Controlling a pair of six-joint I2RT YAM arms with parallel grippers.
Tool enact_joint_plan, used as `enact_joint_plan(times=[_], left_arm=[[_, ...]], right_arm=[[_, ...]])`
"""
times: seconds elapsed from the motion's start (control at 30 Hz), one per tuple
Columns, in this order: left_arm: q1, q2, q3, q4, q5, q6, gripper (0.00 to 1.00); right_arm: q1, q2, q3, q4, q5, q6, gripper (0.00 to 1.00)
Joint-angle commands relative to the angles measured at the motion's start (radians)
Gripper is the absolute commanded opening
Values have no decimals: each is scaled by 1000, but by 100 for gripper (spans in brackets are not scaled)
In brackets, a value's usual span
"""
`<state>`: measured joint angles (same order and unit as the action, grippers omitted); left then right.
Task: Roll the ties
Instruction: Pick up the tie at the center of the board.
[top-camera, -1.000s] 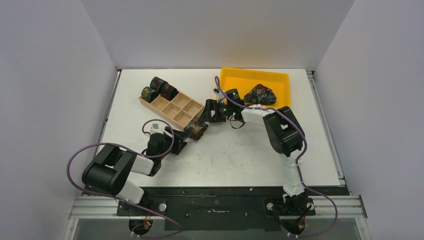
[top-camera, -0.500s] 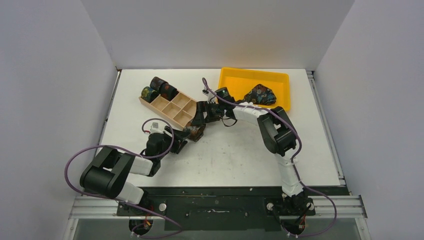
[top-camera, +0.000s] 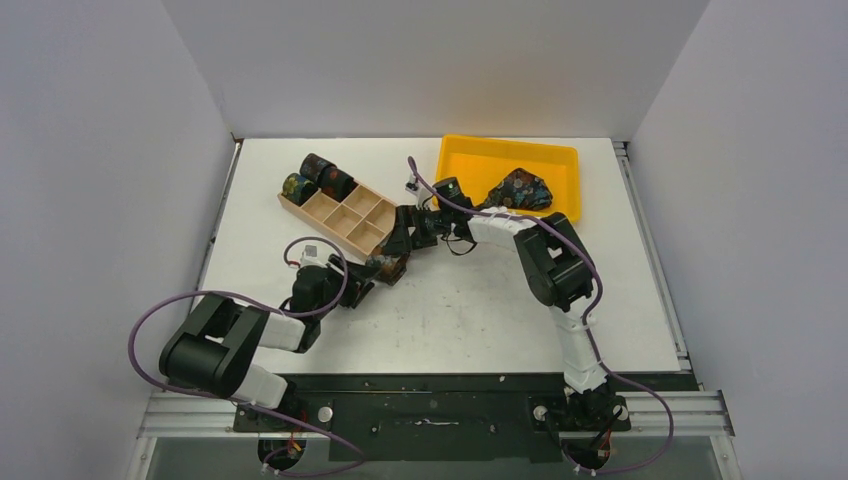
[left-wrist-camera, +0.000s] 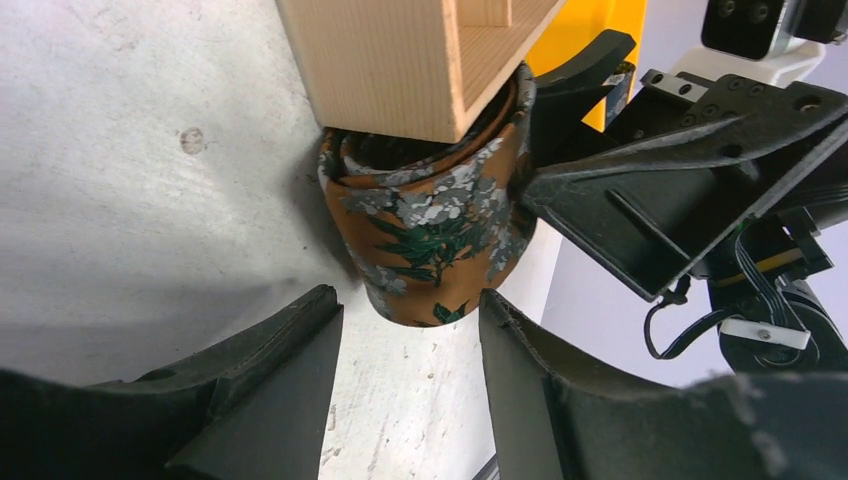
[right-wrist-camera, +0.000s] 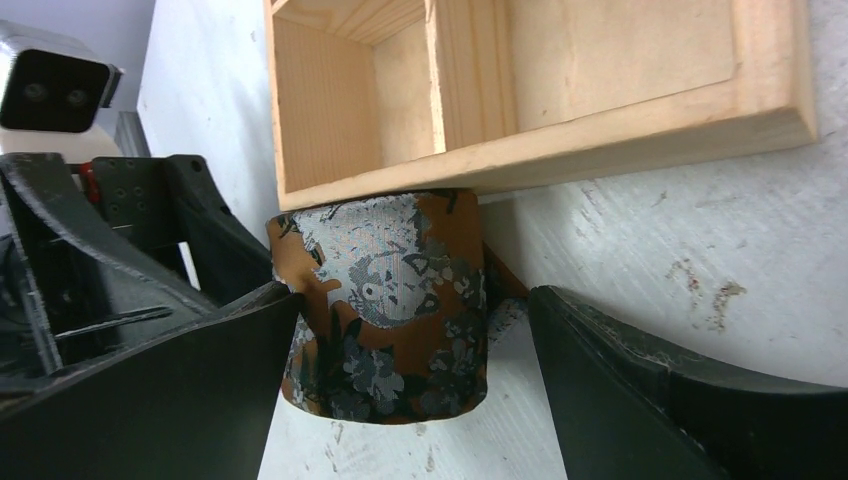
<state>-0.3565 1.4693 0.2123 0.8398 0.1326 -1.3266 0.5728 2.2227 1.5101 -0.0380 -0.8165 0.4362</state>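
The brown-rust rolled necktie (right-wrist-camera: 385, 310) with grey and green flowers stands as a short cylinder on the white table (top-camera: 480, 310). It touches the near corner of the light wooden box (right-wrist-camera: 640, 120) with open compartments.

The right gripper (right-wrist-camera: 415, 300) has its jaws wide apart around this roll. One finger (right-wrist-camera: 200, 390) is at the cloth or just beside it, and the other finger (right-wrist-camera: 680, 400) is clearly apart from it, so nothing is clamped. The left gripper (left-wrist-camera: 410, 300) comes from the opposite side, also with its jaws apart, and the roll is just in front of its tips, not between them.

Some rolled ties (top-camera: 318, 175) sit in the far end of the box, and a dark crumpled necktie (top-camera: 520, 188) waits in the yellow plastic tray (top-camera: 470, 150).

In my judgement the next move is to grasp the roll and put it into a compartment. Several things can go wrong:
- The two grippers are very near, so a small move forward can make them hit each other.
- A squeeze at the edge can loosen the outer layer, and the roll then opens.
- The roll leans on the box, so a push can shift the box or tip the roll over.
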Motion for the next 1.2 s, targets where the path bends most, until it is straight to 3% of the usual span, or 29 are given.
enact_joint_plan(times=[0.0, 0.6, 0.87, 1.17], left_arm=[[5, 36, 28, 54, 19, 17, 50], [4, 63, 24, 91, 30, 16, 43], [3, 43, 8, 78, 26, 24, 42], [5, -92, -10, -24, 33, 44, 43]], right_arm=[[17, 32, -61, -26, -27, 28, 88], [56, 56, -115, 30, -98, 79, 64], [58, 49, -165, 101, -120, 115, 41], [48, 12, -214, 194, -135, 202, 6]])
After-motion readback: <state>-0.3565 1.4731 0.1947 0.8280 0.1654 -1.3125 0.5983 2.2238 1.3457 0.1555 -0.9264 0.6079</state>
